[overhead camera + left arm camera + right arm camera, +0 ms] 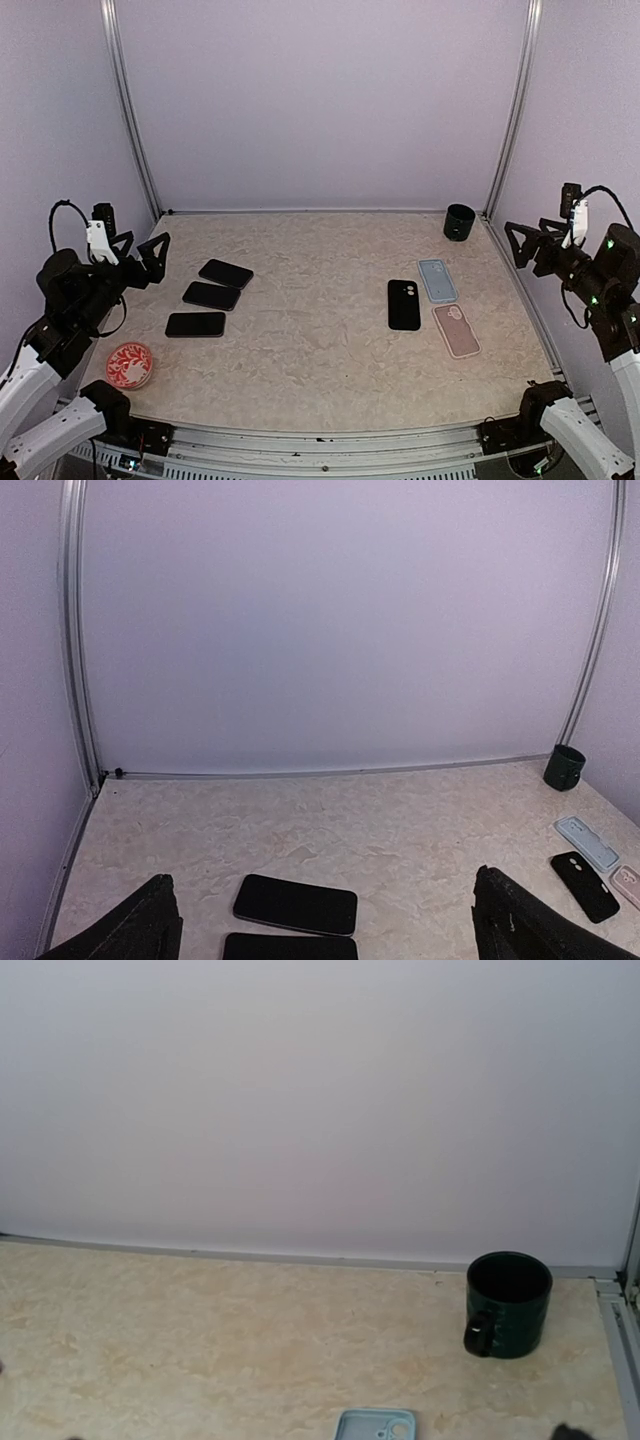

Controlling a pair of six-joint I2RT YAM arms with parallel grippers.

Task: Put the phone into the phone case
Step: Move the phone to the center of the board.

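The left gripper [157,258] hangs over the left edge of the table [320,250], its jaws spread wide and holding nothing. The right gripper [516,246] hangs over the right edge, jaws also wide apart and empty; in the right wrist view its fingers barely show at the bottom corners.

Just beside the left gripper, three dark phones lie flat in a staggered row, close together: the far phone [226,273], the middle phone [212,295] and the near phone [195,324]. A red patterned dish [129,364] sits in front of them, near the front left corner.

On the right half of the table, three cases lie flat. The black case [404,304] is nearest the middle of the table. The blue case [437,280] is just to its right and a little farther back, and the pink case [456,330] lies in front of the blue one. The phones and cases are well apart, and no phone is in a case.

A dark mug [459,222] stands upright in the far right corner, behind the blue case.
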